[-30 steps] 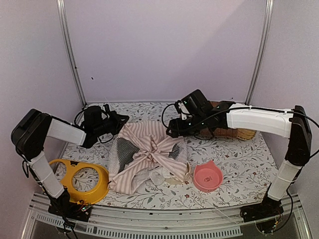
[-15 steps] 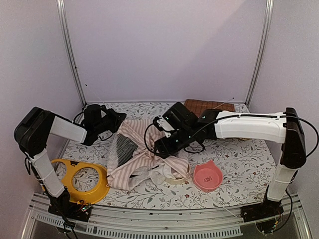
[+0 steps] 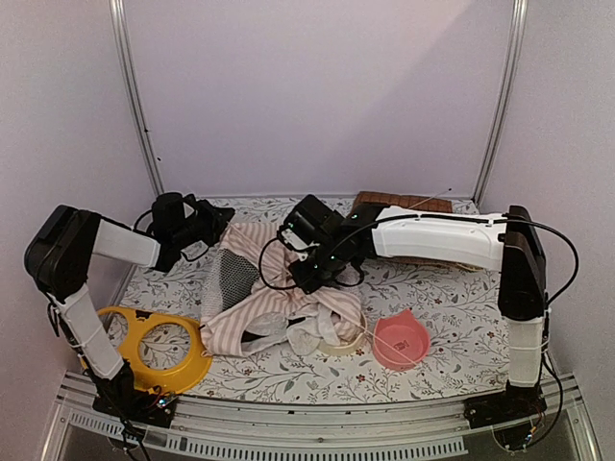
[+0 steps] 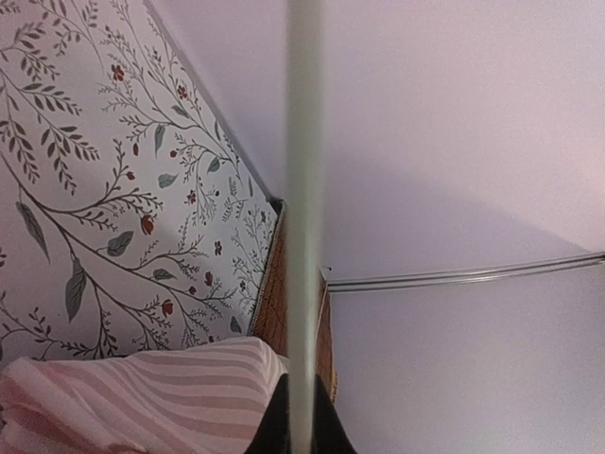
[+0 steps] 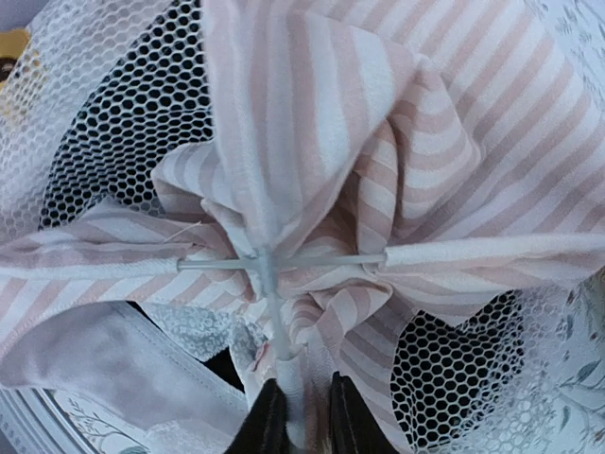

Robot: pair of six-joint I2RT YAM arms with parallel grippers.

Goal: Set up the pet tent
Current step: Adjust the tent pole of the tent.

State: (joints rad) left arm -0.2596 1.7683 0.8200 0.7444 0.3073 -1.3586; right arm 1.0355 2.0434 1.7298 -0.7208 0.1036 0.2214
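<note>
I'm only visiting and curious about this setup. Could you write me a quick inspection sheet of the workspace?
Surface: table with a floral-print cover.
Job's things: pet tent crumpled mid-table, not standing; its poles meet at a hub.
Clutter: yellow dish front left, pink bowl front right, brown mat at the back.
Grippers: left gripper shut on a thin tent pole; right gripper closing on a fabric-sleeved tent pole.
Cables: black cable loops over the tent.
Surroundings: plain walls, metal frame posts.

blocked: pet tent [image 3: 252, 312] mid-table, yellow bowl [image 3: 199, 349] near-left, pink bowl [image 3: 401, 341] near-right | free: table [image 3: 463, 298] right side
</note>
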